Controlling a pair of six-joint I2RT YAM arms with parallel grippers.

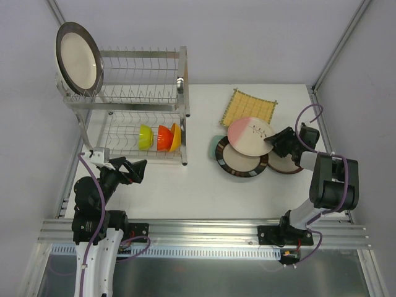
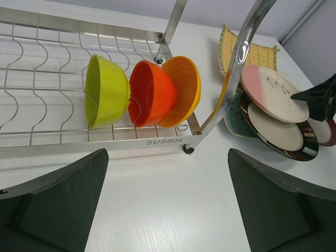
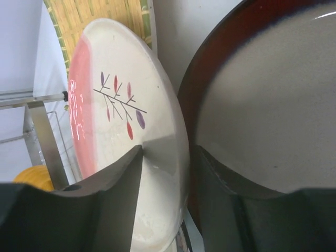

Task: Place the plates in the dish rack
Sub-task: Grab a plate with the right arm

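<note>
Your dish rack (image 1: 143, 93) stands on the far left of the table (image 1: 185, 192), its long side running left to right. One cream plate (image 1: 79, 59) with a dark rim is on edge at the left end of the upper tier, its face turned toward the rack's right end. On the lower tier, a green bowl (image 1: 145, 137), an orange bowl (image 1: 163, 137) and a yellow bowl (image 1: 176, 137) sit on their sides in a row near the right end.

The other plates are piled on the table to the right of the rack. The pink-and-white plate (image 3: 121, 105) lies on top, tilted, with its pink side toward the rack and its white side toward your right claw (image 1: 272, 140). It rests on a brown-rimmed plate (image 1: 240, 159). A teal dish (image 2: 236, 123) peeks out beneath, and a woven yellow mat (image 1: 249, 106) lies behind.

Your right claw has a finger on either side of the white rim, one over the face and the other at the outer edge. Whether it actually pinches the plate you cannot tell. A red-rimmed plate (image 3: 262, 105) crowds that outer finger, just beside it.

Your left claw (image 2: 165, 173) is spread wide and holds nothing. It hangs above the table just in front of the lower tier's front rail, pointing at the bowls.
</note>
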